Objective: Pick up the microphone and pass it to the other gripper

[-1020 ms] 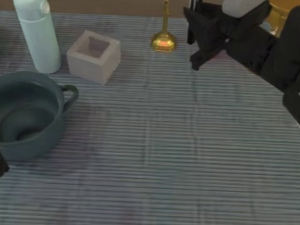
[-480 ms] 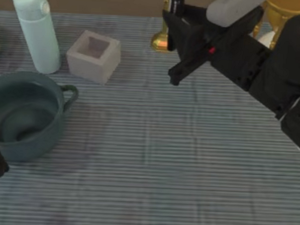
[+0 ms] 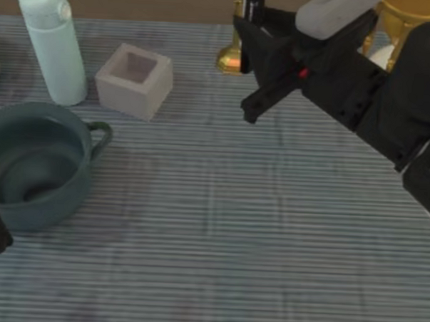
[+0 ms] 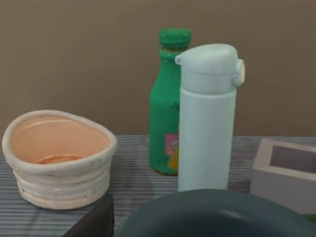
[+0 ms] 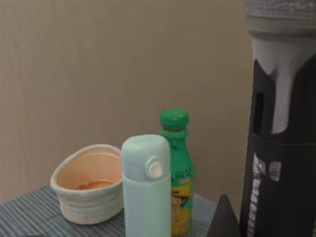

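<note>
R tool (image 3: 257, 34) w/ 1 microphone (image 5: 281, 148), near 1 candlestick (image 3: 232, 56).

I see a broad bare stretch of bench (image 3: 219, 225) through the middle and near side, wide open for an end effector to pass. On the left, the dark green pot (image 3: 36, 164) blocks the way, with the pale blue flask (image 3: 54, 43) and grey square box (image 3: 135, 79) behind it. At the far edge, the brass candlestick (image 3: 232, 56) stands just beside my right end effector (image 3: 251, 70), crowding that corner.
</note>
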`<control>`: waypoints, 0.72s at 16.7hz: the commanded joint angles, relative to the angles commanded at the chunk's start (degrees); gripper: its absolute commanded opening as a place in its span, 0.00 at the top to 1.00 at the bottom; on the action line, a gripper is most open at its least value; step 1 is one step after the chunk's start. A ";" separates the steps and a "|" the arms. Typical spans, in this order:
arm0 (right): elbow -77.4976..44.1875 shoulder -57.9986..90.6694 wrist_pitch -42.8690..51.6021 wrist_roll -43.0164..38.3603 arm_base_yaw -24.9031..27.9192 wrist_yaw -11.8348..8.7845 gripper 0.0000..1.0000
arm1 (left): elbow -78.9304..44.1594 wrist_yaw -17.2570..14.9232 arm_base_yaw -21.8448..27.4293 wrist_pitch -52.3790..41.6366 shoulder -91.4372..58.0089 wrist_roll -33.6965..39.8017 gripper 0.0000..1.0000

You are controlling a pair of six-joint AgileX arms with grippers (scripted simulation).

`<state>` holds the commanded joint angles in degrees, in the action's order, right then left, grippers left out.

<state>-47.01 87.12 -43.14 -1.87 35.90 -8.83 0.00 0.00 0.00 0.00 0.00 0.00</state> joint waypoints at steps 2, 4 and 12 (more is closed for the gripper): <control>0.00 0.00 0.00 0.00 0.00 0.00 1.00 | -0.09 -0.03 0.07 0.04 -0.10 -0.01 0.00; 0.00 0.00 0.00 0.00 0.00 0.00 1.00 | -1.76 -0.61 1.37 0.86 -1.99 -0.12 0.00; 0.00 0.00 0.00 0.00 0.00 0.00 1.00 | -20.32 -6.46 15.59 9.50 -30.36 -1.58 0.00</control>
<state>-47.01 87.12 -43.14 -1.87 35.90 -8.83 -20.32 -6.46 15.59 9.50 -30.36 -1.58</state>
